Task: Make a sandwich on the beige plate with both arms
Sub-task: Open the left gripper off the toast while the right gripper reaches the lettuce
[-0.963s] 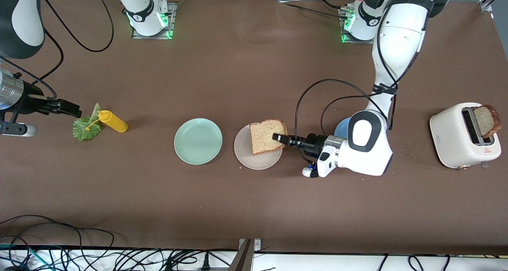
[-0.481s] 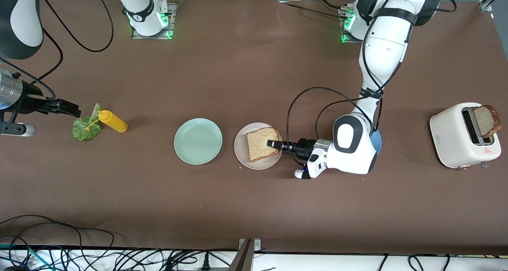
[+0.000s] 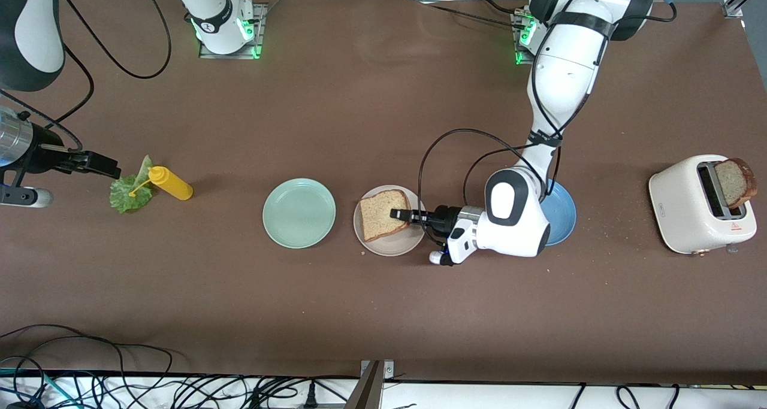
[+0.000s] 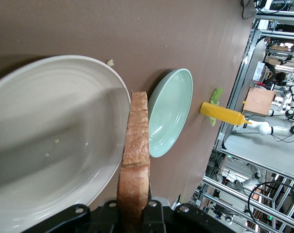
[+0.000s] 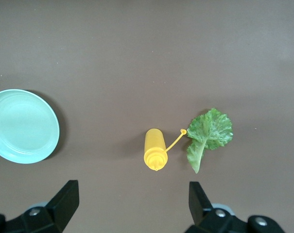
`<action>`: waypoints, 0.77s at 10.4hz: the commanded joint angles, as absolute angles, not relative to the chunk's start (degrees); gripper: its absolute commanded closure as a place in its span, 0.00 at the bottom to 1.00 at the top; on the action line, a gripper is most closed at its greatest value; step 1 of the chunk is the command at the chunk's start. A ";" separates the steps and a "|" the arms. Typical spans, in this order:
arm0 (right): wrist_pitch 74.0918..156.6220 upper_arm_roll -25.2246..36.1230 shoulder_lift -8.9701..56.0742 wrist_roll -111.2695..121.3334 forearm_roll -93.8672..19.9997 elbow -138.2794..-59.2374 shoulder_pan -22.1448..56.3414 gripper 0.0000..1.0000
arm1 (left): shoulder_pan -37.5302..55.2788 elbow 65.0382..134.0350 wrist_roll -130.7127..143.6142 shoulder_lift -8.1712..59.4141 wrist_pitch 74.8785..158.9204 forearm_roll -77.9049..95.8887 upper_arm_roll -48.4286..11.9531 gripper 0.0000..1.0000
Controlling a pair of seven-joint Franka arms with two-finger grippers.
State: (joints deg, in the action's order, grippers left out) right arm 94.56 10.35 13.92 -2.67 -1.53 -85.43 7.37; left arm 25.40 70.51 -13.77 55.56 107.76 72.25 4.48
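You are in the first step of the sandwich: laying the bottom slice. Your left pincer (image 3: 400, 214) is clamped on one edge of the bread slice (image 3: 377, 215), which hangs over the beige plate (image 3: 386, 246); the left wrist view shows the slice edge-on between the fingers, above the plate's bowl, so I judge it not yet resting flat. The beige plate sits on the desk (image 3: 371, 115) between the mint-green plate (image 3: 298, 212) and the blue plate (image 3: 562, 220), the blue one partly hidden under the left arm.

Your right pincer (image 3: 114, 170) waits with its fingers spread wide, holding nothing, over the lettuce leaf (image 3: 129, 190), which lies beside the yellow squeeze bottle (image 3: 171, 183) toward the right arm's end of the desk. A second slice (image 3: 734, 182) stands in the white toaster (image 3: 698, 208) at the left arm's end.

Next, lower the slice until it lies on the plate, release it, and pull clear. After that the lettuce is the right arm's job.
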 commanded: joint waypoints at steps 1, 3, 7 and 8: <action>93.96 10.20 13.62 -3.34 -2.55 -84.99 6.94 0.00 | 26.02 70.48 -14.94 56.42 108.02 73.92 5.36 1.00; 94.04 10.20 13.80 -3.34 -2.55 -85.08 6.94 0.00 | 25.93 70.66 -14.85 56.51 107.93 73.83 5.45 1.00; 94.13 10.20 15.81 -3.25 -2.37 -85.34 6.42 0.00 | 25.84 70.66 -14.33 56.60 109.60 70.85 5.71 0.00; 94.13 10.28 16.17 -3.25 -2.20 -85.60 5.20 0.00 | 25.84 70.75 -14.07 56.51 109.86 70.49 5.80 0.00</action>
